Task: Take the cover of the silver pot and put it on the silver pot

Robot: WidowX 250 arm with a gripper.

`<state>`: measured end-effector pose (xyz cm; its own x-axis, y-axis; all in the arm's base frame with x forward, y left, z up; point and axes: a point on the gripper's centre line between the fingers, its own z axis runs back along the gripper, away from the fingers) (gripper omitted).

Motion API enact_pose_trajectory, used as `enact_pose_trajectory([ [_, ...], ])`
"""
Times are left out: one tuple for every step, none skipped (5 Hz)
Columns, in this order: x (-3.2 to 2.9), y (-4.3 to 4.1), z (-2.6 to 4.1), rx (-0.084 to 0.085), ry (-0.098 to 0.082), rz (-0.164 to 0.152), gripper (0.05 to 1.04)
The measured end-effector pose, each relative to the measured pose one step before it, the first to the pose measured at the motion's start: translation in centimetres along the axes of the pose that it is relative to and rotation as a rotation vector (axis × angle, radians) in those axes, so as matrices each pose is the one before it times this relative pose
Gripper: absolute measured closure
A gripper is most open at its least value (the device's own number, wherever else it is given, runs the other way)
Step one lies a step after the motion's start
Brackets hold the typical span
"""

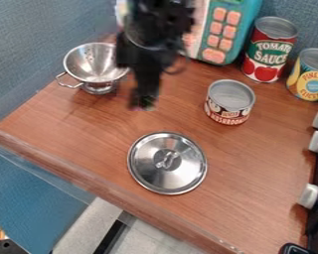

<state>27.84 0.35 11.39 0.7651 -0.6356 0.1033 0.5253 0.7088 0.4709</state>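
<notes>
One steel lid (182,174) lies flat, handle up, near the wooden counter's (89,134) long edge, with open room between it and the white stove knobs (309,195). You have the gripper (143,102) between the steel colander (95,63) and mushroom can (229,105); you cannot tell whether it is spread or pressed together.

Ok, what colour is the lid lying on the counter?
The lid is shiny silver, its loop handle too; best seen in the camera view.
</notes>
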Motion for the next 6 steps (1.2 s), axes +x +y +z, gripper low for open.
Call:
enact_pose_trajectory([
  [1.244, -4.003, 1.631, -0.0709, 0.0059, 0.0948, 0.082],
  [0.358, -1.882, -1.082, -0.0738, 0.0444, 0.0538, 0.082],
  [-0.075, -0.720, -1.393, -0.0751, 0.0492, 0.0306, 0.082],
  [-0.231, 0.814, -1.113, -0.0430, 0.0164, 0.0490, 0.082],
  [-0.328, 0.514, -1.630, -0.0196, 0.0392, -0.0304, 0.082],
  [0.294, 0.096, -1.036, 0.0063, 0.0078, -0.0240, 0.114],
])
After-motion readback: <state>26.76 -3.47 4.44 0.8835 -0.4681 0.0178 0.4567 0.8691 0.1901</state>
